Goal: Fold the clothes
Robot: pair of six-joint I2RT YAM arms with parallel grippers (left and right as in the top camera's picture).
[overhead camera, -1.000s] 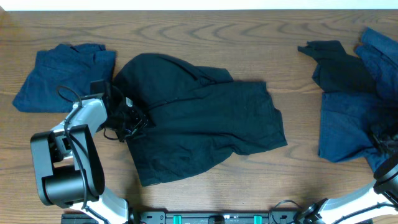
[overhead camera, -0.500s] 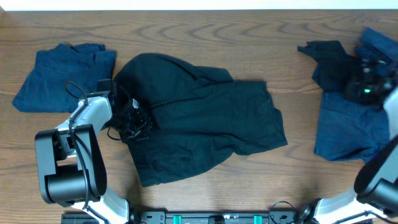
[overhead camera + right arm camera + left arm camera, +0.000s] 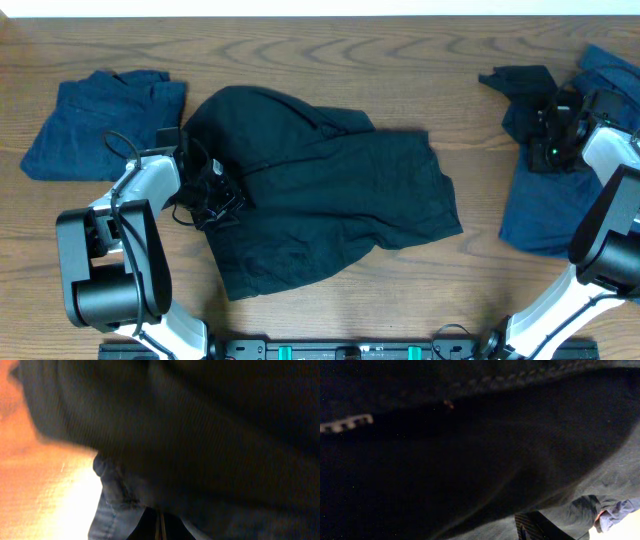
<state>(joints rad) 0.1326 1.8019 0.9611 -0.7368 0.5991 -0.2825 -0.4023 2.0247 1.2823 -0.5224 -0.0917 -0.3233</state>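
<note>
Seeing black shorts [image 3: 330,200] mid-table, spread out but rumpled, lumped up at the upper-left corner. Wood table [image 3: 400,60] underneath. Blue piece [image 3: 100,120] at far left, roughly folded, just beside that lump. Pile [image 3: 560,200] of blue cloth at the right edge, navy piece [image 3: 520,95] on its upper-left side. Both well apart from the shorts.

Left gripper [image 3: 213,197] down at the shorts' left edge, touching the cloth, cable loop just beside. Left wrist view: mostly dark cloth right up against the lens, with a stitched seam along the top and paler grey fabric lower right. Fingers partly open, can't tell whether any cloth is gripped.

Right gripper [image 3: 553,140] on the pile, about where navy piece meets the blue cloth below. Closed all the way. Fingertips [image 3: 149,529] pressed together at the bottom of the right wrist view, with just a thin line between. Dark cloth across most of that view, a blue hem fold just in front of the tips, a blurred orange patch at left. Can't tell whether any cloth is pinched between them.
</note>
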